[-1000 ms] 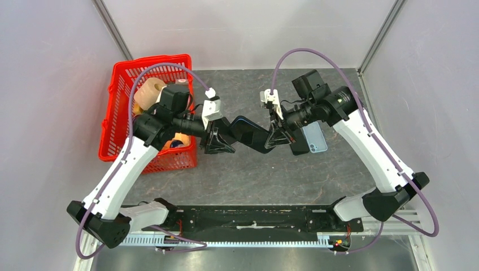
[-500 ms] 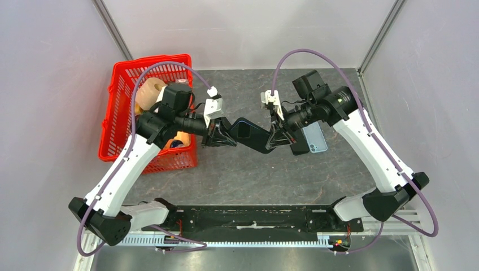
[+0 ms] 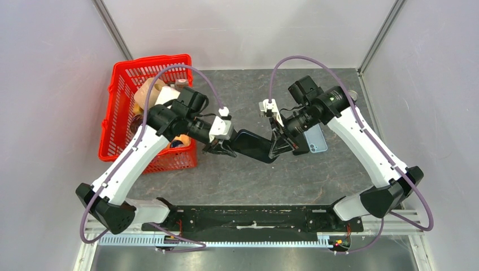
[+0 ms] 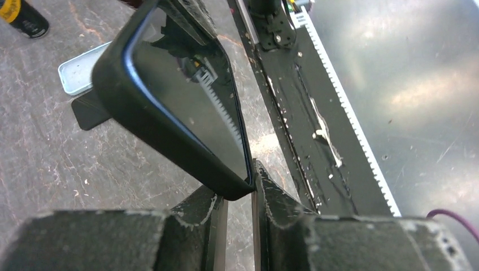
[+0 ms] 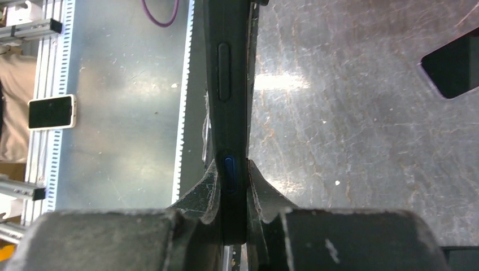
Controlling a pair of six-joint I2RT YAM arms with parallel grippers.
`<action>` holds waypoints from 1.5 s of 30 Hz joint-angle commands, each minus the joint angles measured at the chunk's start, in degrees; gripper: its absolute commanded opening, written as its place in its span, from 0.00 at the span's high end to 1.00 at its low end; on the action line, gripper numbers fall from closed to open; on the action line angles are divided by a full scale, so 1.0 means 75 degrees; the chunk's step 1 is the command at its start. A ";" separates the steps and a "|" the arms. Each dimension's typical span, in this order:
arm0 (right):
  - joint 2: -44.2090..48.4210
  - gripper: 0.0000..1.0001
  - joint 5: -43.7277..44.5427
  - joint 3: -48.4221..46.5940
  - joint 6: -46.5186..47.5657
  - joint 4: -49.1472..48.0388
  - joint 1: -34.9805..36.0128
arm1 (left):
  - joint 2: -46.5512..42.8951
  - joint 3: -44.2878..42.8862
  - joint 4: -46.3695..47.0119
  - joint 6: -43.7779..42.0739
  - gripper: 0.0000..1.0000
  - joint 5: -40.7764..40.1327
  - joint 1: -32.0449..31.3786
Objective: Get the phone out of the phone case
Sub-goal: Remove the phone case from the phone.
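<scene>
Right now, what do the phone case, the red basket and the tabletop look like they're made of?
The phone case: matte black, probably rubbery plastic or silicone; its rounded edge looks dull, without glare.
The red basket: glossy moulded plastic, judging by the lattice walls.
The tabletop: dark grey, stone-look slab or laminate; mottled and scratched, can't tell which.

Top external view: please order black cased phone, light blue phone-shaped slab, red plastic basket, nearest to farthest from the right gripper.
1. Black cased phone: held in the right gripper.
2. Light blue phone-shaped slab: just beside it.
3. Red plastic basket: far left.
</scene>
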State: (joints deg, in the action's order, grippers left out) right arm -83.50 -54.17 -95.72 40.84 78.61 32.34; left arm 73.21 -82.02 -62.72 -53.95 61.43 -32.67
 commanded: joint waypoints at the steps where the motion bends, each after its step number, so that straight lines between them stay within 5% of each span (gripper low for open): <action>1: -0.0145 1.00 -0.1169 0.0027 0.0056 -0.0043 0.0035 | 0.0242 -0.0518 -0.0508 -0.2084 0.98 -0.0459 -0.0739; 30: 0.0291 1.00 -0.0743 0.0728 0.0206 -0.0002 0.0095 | 0.0532 -0.0471 0.0111 -0.1951 0.96 -0.2452 -0.0722; 35: 0.0311 1.00 -0.0317 0.0705 -0.0052 -0.0209 0.0053 | 0.0123 -0.0260 -0.0265 -0.1772 0.65 -0.2614 -0.0496; 45: 0.0428 1.00 0.0331 0.0483 -0.0692 -0.0914 0.0036 | -0.0495 -0.0017 -0.0526 -0.0574 0.32 -0.1314 0.0299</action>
State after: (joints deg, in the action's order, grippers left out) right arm -82.85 -51.05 -90.00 38.11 76.27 32.51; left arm 70.98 -82.74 -67.48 -64.99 44.16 -31.66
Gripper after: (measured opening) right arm 0.184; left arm 0.661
